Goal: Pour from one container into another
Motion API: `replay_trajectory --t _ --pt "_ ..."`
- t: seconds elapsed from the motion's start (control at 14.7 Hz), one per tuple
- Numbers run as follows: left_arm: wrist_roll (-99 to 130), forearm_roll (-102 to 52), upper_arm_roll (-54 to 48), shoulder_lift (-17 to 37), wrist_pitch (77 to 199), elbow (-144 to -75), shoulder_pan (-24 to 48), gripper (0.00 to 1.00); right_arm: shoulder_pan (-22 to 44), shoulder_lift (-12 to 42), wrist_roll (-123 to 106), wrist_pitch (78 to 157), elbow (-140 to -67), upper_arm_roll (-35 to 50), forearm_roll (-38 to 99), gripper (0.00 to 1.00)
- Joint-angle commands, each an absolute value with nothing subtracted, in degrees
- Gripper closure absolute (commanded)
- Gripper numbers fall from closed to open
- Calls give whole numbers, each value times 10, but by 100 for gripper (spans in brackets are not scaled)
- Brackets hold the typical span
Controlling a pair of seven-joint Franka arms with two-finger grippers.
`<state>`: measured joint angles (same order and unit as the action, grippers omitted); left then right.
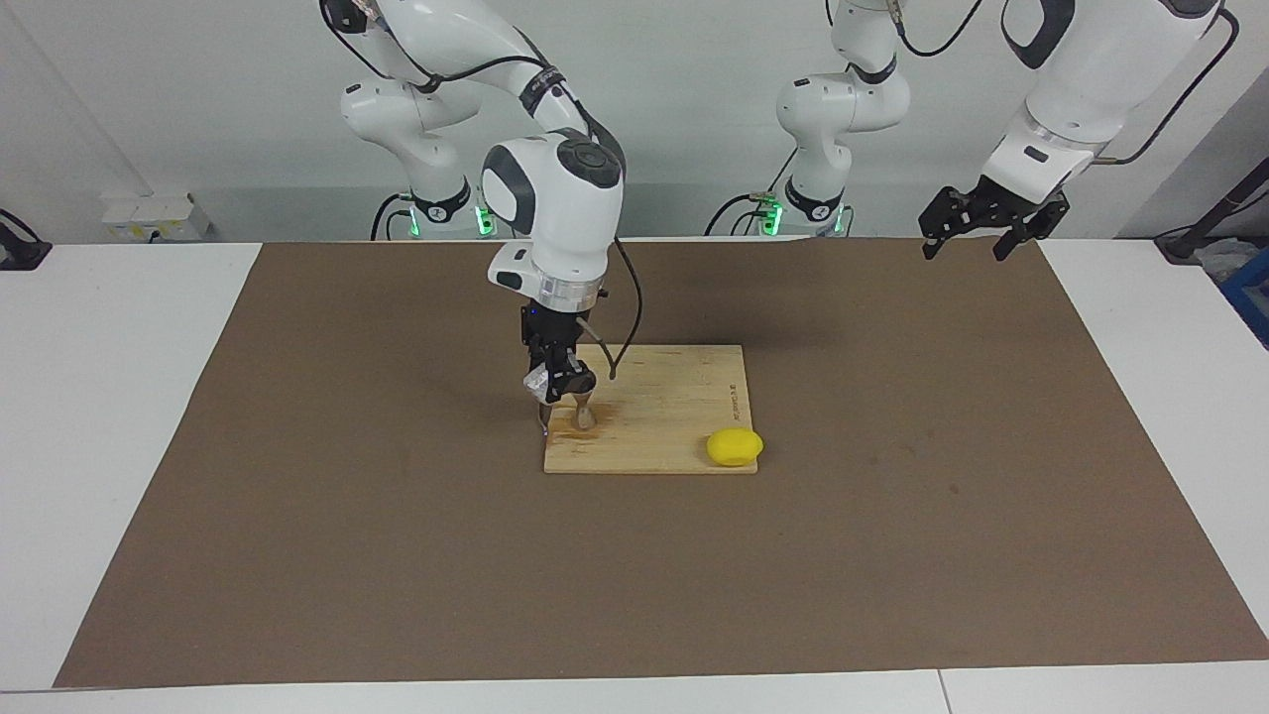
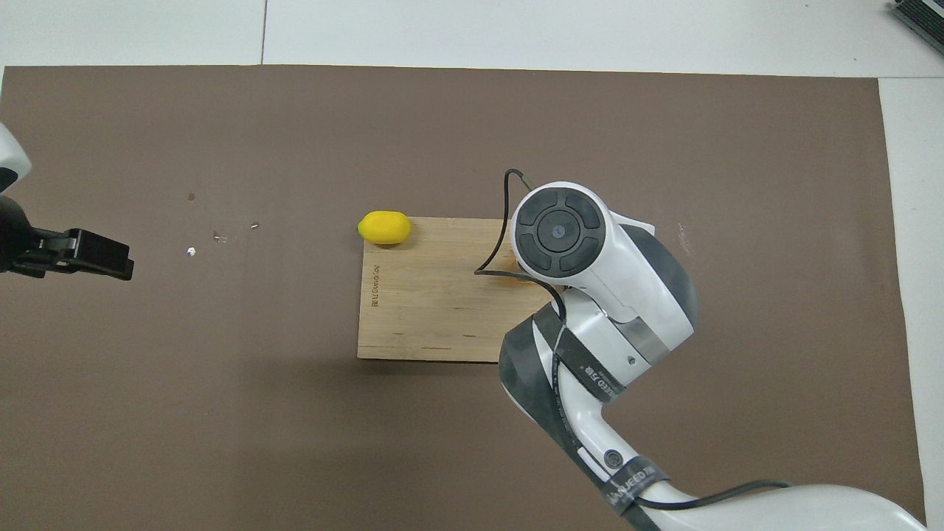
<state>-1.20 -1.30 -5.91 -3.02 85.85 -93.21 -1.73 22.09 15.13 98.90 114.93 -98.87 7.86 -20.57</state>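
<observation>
R claw grips 1 glass cup over 1 jigger; L claw open, waiting.

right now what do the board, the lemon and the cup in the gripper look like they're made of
Board: pale wood or bamboo, matte, visible grain strips and a printed mark along one edge. Lemon: uniformly bright yellow and smooth, so possibly plastic rather than real. Cup in the right gripper: seemingly clear glass, pale glints; little else shows.
</observation>
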Motion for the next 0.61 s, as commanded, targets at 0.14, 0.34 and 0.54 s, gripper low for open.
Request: replay_trajectory --t 0.14,0.34,0.54 --pt "-18 -11 -54 -30 857 -931 -11 0 214 145 1003 1141 -989 82 -214 100" --pt "-18 -11 -54 -30 857 -932 -11 0 209 146 1005 1141 -988 81 -182 100" --pt "-18 -11 -53 -30 857 -931 -11 0 200 148 1002 1143 -986 81 -146 100"
